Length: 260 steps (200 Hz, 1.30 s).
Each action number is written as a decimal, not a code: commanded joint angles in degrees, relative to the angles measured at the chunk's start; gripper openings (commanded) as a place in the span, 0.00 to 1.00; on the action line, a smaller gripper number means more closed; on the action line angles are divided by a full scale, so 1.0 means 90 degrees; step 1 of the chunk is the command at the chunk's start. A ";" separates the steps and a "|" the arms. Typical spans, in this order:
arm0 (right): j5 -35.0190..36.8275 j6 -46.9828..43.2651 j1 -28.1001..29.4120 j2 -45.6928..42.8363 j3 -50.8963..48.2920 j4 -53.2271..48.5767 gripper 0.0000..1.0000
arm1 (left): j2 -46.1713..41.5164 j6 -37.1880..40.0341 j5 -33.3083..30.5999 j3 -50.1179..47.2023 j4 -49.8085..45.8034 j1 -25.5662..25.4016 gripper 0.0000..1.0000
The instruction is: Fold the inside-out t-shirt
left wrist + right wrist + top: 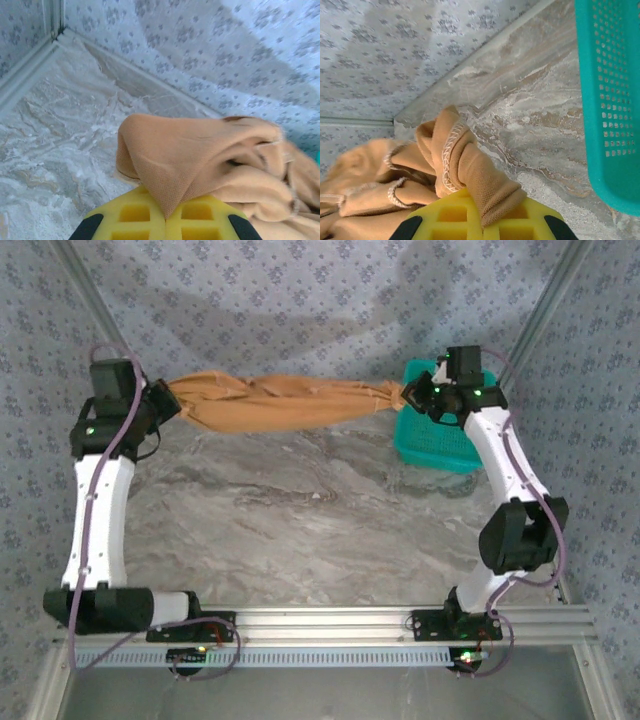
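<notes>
Both ends are pinned: the left gripper (160, 400) is clamped on one end of the shirt (275, 400), the right gripper (408, 395) on the other. The shirt stretches between them as a twisted rope, its long axis running fingers to fingers, seemingly off the table (300, 510). Neither arm is nearer, since each holds its own end. The basket (440, 445) lies just beyond the right fingers.

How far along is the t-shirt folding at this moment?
Done: each end is gripped, left gripper and right gripper shut on the t-shirt. In hand: it stretches between them, bunched and twisted. Left: laying it flat on the table and every fold.
</notes>
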 commanded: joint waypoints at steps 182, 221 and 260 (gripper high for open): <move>0.0447 -0.0522 0.0876 -0.0809 -0.2299 0.0313 0.00 | 0.0547 -0.0548 0.0484 -0.4173 0.1455 -0.1190 0.39; 0.0358 -0.0543 0.0836 -0.0810 -0.2275 0.0300 0.00 | 0.0533 -0.0366 0.0115 -0.3854 0.1129 -0.1170 0.41; 0.0218 -0.0562 0.0801 -0.0754 -0.2101 0.0245 0.00 | 0.0563 -0.0310 0.0039 -0.3919 0.1046 -0.1136 0.42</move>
